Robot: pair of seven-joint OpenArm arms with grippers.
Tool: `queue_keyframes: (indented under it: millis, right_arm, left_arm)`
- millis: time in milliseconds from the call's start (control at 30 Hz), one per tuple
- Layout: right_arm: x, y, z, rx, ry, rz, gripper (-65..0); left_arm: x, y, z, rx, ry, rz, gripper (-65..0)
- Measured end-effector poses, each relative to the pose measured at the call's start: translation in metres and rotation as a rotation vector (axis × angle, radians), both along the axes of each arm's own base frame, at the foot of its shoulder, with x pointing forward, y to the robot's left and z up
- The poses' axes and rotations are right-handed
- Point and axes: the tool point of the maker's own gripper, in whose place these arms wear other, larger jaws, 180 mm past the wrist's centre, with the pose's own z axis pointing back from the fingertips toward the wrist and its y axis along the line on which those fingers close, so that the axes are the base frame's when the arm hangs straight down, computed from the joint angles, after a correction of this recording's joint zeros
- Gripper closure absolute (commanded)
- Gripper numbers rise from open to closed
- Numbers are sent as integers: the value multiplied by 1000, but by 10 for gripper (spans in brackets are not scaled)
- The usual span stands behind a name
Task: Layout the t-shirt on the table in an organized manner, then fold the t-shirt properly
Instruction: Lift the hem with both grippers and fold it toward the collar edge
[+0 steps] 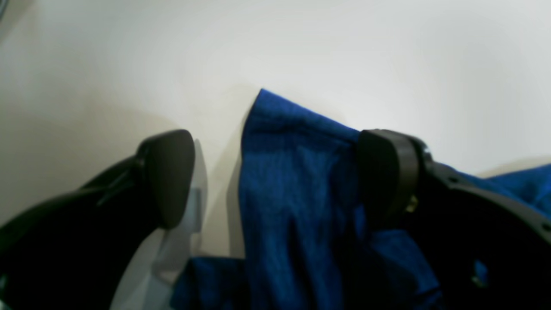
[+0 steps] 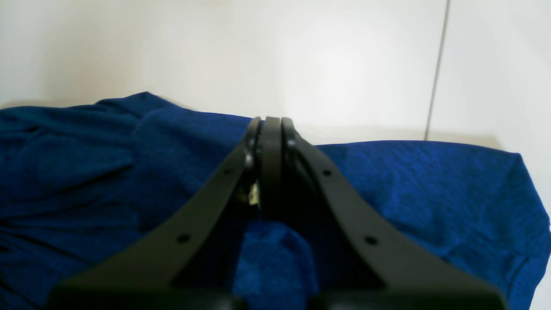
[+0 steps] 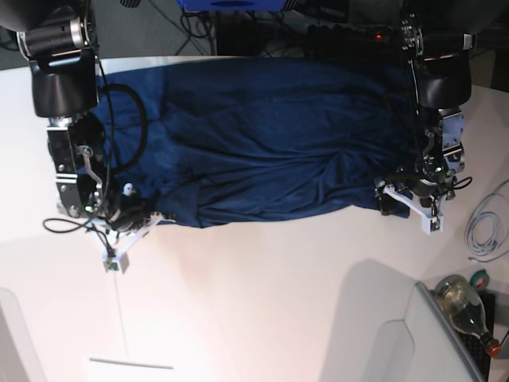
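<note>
The dark navy-blue t-shirt (image 3: 270, 143) lies spread sideways over the far half of the white table (image 3: 262, 302), wrinkled along its near edge. My left gripper (image 3: 387, 199) is at the shirt's right end. In the left wrist view it (image 1: 275, 172) stands open, and a raised fold of t-shirt (image 1: 292, 193) between its fingers leans on the right one. My right gripper (image 3: 147, 216) is at the near left edge of the shirt. In the right wrist view it (image 2: 271, 125) is shut, with t-shirt (image 2: 430, 185) cloth bunched up between its fingers.
Grey panels (image 3: 390, 334) sit at the table's near corners. A bottle (image 3: 465, 302) and coiled white cable (image 3: 485, 227) lie off the right side. A thin dark seam (image 2: 437, 64) runs across the tabletop (image 2: 301, 56). Cables and gear crowd the far edge.
</note>
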Motion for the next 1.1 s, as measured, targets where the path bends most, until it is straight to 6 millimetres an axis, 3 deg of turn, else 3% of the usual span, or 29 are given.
queue_keyframes:
  millis: [233, 467, 600, 800, 1100]
  right_arm:
    - [0, 0, 0, -2, 0, 1, 0]
    - [3, -1, 2, -1, -5, -1, 0]
    - [6, 0, 5, -1, -15, 0, 0]
    - [5, 0, 4, -3, -12, 1, 0]
    - [6, -1, 5, -1, -15, -3, 0]
  left_arm:
    - [4, -2, 6, 5, -4, -7, -555]
    - [13, -2, 37, 53, -97, -42, -555]
    - [14, 0, 34, 48, -85, -35, -555]
    - [40, 3, 25, -5, -54, 7, -555]
    - [38, 4, -2, 14, -3, 12, -553]
